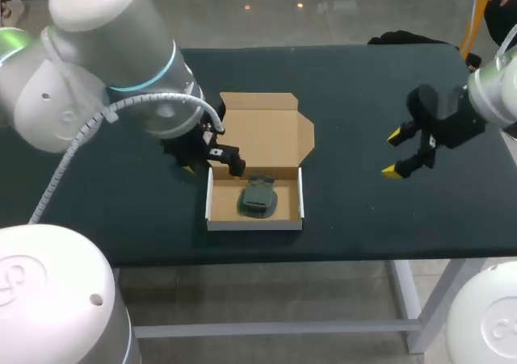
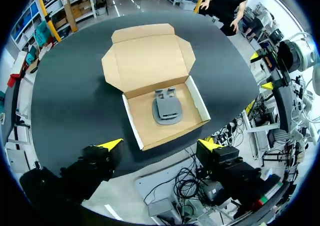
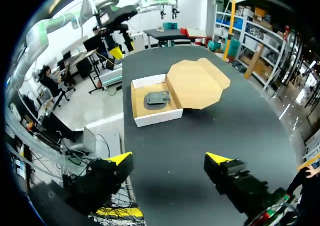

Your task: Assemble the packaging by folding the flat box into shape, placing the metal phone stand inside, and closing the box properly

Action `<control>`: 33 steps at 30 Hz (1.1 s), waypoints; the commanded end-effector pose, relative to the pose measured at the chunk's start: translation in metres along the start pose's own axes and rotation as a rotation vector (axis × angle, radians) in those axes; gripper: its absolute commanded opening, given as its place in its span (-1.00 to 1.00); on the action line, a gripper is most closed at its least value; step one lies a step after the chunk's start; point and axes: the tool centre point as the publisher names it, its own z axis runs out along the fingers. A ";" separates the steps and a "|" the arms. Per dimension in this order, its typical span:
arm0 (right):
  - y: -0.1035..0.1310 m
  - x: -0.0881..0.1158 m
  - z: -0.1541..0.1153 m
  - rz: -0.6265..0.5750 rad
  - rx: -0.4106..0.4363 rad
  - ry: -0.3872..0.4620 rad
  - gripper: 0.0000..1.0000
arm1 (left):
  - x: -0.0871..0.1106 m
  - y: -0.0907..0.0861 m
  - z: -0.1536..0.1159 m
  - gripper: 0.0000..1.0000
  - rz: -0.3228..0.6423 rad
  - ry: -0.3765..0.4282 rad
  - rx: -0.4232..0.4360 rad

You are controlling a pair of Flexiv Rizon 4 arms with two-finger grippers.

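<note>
The cardboard box (image 1: pixel 255 205) stands folded into a shallow tray near the table's front edge, its lid (image 1: pixel 265 130) lying open and flat behind it. The grey metal phone stand (image 1: pixel 258 199) lies inside the tray. My left gripper (image 1: pixel 212 162) hangs open above the tray's back left corner; in the left wrist view the box (image 2: pixel 145 128) and stand (image 2: pixel 166 108) lie ahead of the left gripper (image 2: pixel 160 146). Well to the right of the box, my right gripper (image 1: pixel 393 152) is open over bare table. The right wrist view has the box (image 3: pixel 150 117), stand (image 3: pixel 157 98) and lid (image 3: pixel 196 83) far ahead of the right gripper (image 3: pixel 169 160).
The dark table (image 1: pixel 363 81) carries nothing else. Bare surface lies on both sides of the box and behind the lid. The tray's front wall sits close to the table's front edge (image 1: pixel 323 253).
</note>
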 end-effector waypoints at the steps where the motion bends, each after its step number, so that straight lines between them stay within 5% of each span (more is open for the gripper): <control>1: 0.014 -0.012 -0.010 0.004 0.040 0.089 1.00 | -0.015 0.007 -0.008 1.00 0.023 0.070 0.049; 24: 0.054 -0.047 -0.022 -0.003 0.174 0.207 1.00 | -0.051 -0.016 -0.006 1.00 0.325 0.219 0.088; 33: 0.075 -0.066 -0.020 -0.065 0.251 0.193 1.00 | -0.051 -0.016 -0.006 1.00 0.325 0.219 0.088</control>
